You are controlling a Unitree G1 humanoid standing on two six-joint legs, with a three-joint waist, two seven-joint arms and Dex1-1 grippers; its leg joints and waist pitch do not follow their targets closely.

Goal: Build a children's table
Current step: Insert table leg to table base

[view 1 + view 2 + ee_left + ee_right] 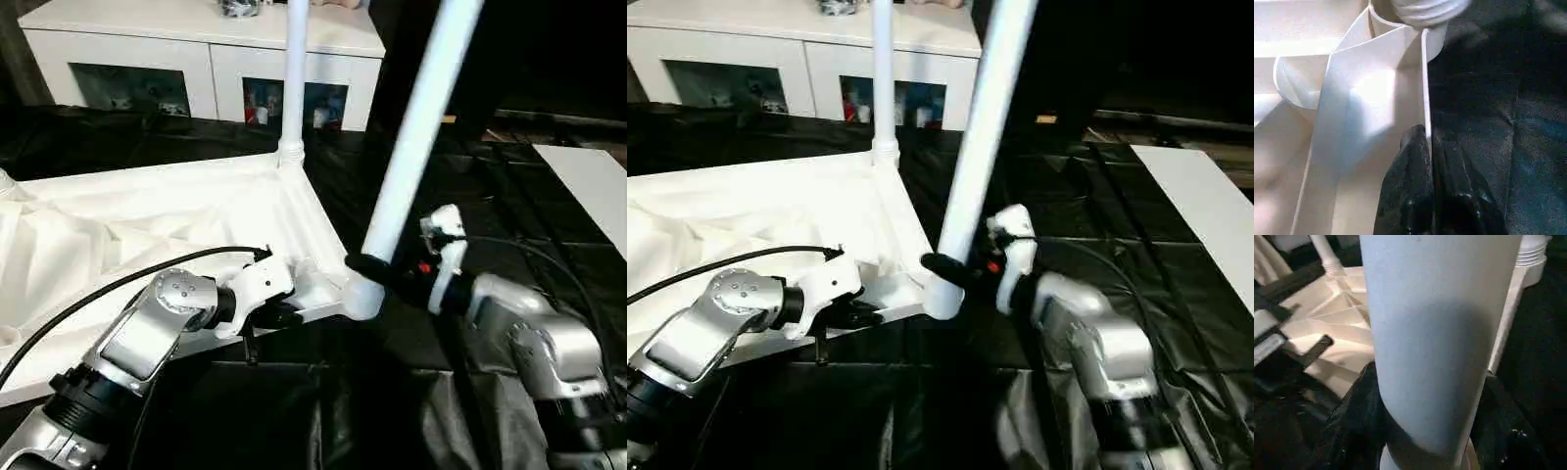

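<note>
The children's table lies upside down, its white tabletop [147, 220] showing the ribbed underside. One white leg [293, 78] stands upright in the far corner socket. A second leg [416, 137] leans to the right, its thick end sitting in the near right corner socket [361, 297]. My right gripper [377, 266] is shut around this tilted leg just above the socket; the black fingers [1354, 406] flank the leg [1435, 333] in the right wrist view. My left gripper [1426, 137] is shut on the tabletop's thin rim [1425, 88] close to that same corner.
A white cabinet [196, 39] with dark glass doors stands at the back. Black sheeting [460, 186] covers the floor around the table. A white board [593, 186] lies at the far right. A black cable [98, 291] arcs over my left forearm.
</note>
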